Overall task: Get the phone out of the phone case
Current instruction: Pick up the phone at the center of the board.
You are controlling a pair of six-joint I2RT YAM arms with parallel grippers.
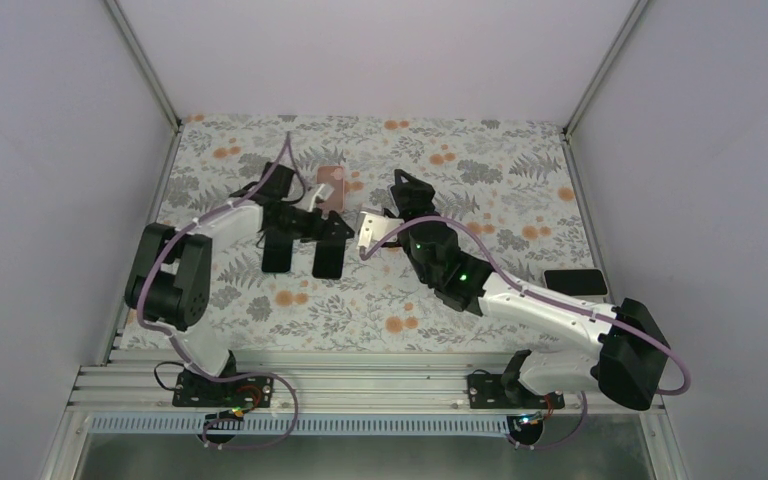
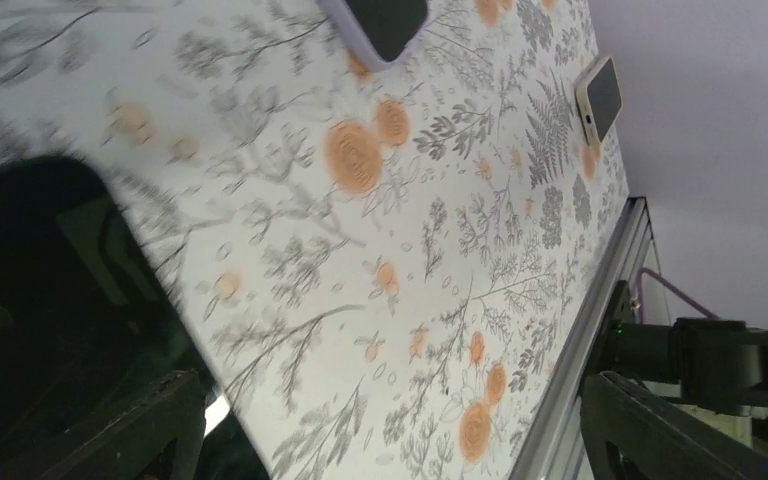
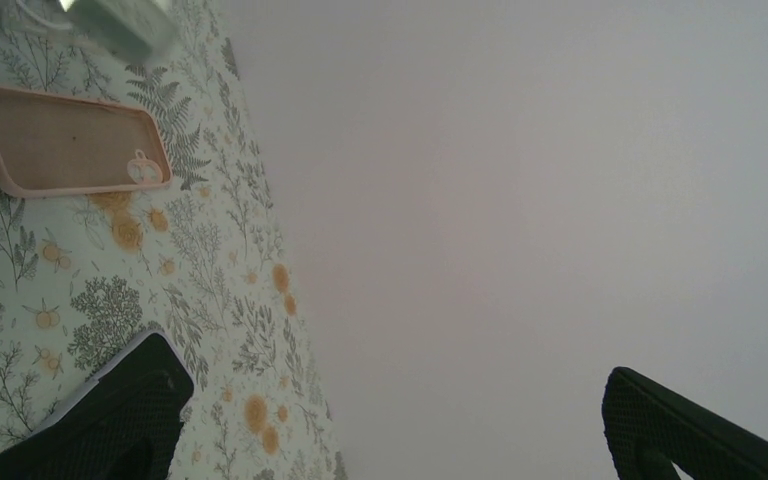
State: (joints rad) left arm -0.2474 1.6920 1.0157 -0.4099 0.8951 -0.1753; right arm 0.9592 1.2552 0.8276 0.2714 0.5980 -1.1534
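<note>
The empty pink phone case (image 1: 332,185) lies open side up at the back of the flowered cloth, also in the right wrist view (image 3: 70,140). My left gripper (image 1: 303,254) hangs just in front of it, jaws wide open (image 2: 410,440) with only cloth between them. A dark, blurred slab (image 2: 50,300), apparently the black phone, lies beside its left finger. In the top view it shows just in front of the black fingers. My right gripper (image 1: 385,210) stands open (image 3: 390,430) and empty to the right of the case.
A phone in a pale case (image 1: 370,228) lies by my right gripper's left finger, also in the left wrist view (image 2: 380,20). Another dark phone (image 1: 575,282) rests near the right wall (image 2: 600,100). The metal rail (image 2: 580,330) marks the table's near edge.
</note>
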